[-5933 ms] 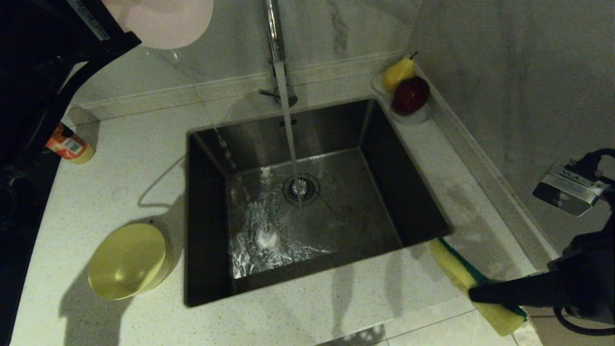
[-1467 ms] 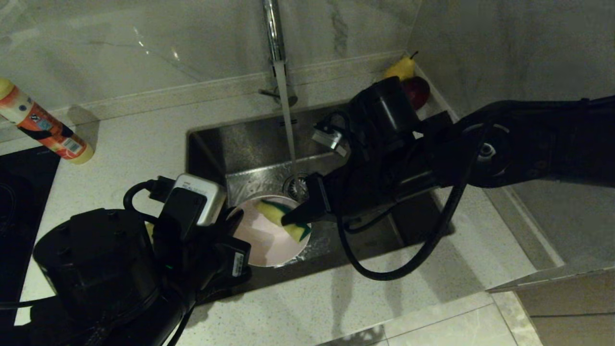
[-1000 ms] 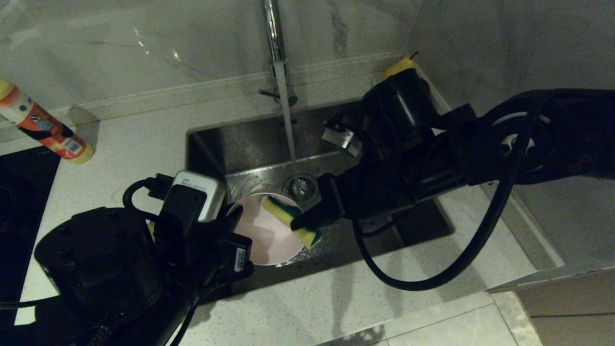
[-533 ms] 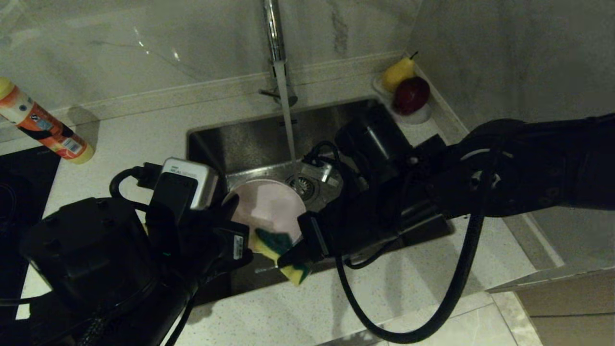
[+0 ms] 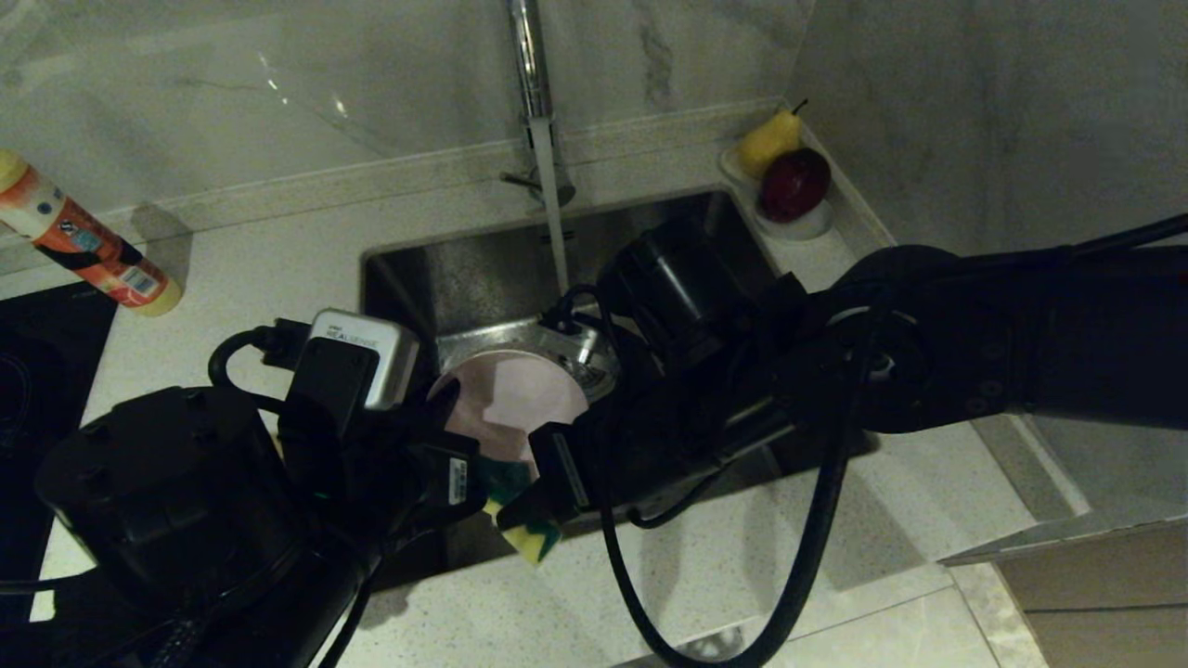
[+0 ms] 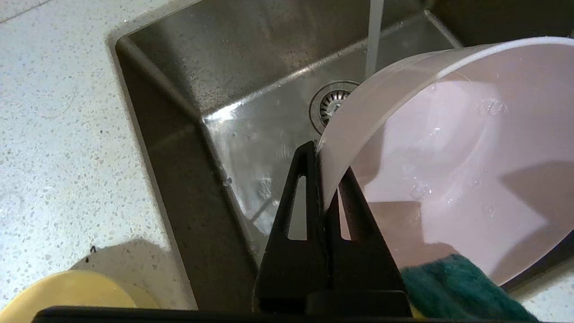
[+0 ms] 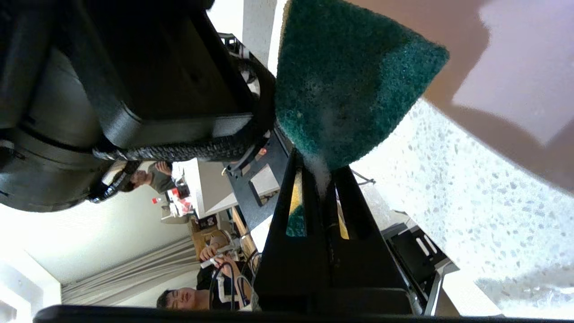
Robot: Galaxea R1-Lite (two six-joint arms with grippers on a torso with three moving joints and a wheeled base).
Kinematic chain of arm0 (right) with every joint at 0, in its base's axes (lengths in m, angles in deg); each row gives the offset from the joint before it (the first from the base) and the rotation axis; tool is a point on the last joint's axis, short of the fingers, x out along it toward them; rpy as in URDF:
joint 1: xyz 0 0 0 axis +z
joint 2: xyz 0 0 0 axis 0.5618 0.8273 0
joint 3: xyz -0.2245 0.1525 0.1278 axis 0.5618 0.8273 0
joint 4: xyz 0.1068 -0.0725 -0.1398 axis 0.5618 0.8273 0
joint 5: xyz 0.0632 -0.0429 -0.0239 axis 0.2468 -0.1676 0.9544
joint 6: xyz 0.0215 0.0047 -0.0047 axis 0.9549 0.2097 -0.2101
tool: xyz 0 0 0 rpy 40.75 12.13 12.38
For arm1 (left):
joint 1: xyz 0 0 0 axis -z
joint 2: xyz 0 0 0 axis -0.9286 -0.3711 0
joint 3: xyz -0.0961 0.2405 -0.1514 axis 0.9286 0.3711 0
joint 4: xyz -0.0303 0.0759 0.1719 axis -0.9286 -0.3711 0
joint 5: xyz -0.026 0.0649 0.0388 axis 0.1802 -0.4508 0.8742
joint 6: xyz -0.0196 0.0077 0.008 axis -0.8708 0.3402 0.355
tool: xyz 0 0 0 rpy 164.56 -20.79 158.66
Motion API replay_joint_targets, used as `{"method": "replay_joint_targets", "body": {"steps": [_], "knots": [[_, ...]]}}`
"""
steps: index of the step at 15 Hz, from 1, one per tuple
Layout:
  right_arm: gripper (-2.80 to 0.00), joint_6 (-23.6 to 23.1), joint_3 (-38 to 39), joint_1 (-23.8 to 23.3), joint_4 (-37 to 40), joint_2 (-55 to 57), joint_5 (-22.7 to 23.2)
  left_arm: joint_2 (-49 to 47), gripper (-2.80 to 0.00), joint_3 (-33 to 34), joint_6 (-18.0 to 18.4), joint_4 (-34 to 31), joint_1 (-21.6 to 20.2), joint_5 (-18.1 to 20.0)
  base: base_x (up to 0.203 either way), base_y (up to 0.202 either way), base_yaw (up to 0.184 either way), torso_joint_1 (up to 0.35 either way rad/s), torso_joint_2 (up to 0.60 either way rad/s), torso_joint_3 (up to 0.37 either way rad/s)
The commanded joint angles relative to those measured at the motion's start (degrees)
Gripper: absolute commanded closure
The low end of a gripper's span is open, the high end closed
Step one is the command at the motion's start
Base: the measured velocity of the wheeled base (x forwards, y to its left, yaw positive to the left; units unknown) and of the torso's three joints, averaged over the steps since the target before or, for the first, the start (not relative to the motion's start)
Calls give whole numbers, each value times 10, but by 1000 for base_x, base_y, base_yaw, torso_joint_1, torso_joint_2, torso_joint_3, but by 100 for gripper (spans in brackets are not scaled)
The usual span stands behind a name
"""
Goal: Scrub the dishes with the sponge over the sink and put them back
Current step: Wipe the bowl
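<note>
Since half a second ago, the sponge [image 5: 520, 520] has stayed at the pink bowl's rim. Both grippers' jaws are clamped: left gripper [image 6: 320, 152] on the bowl rim, right gripper [image 7: 319, 175] on the sponge. Scrubbing seems underway; the yellow bowl [image 6: 63, 294] waits on the worktop [image 6: 67, 112].

The yellow bowl [image 6: 67, 296] was cut off by the left wrist picture's edge, beside the left jaws. Both arms hid much of the sink [image 5: 464, 269]. The sponge [image 5: 520, 520] showed only partly beyond the right jaws.
</note>
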Motion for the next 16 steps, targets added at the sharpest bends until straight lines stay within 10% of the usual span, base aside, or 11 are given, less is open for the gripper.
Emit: {"method": "replay_joint_targets", "body": {"steps": [1,16], "knots": [[0,2,-3,-4,2,1,2,1,0,4,0,3,0,-2,0,0,0,0,0,0],[0,3,-46,-58,2,-44,3,5,0,15,-4,4,-1,0,0,0,0,0,0,0]]}}
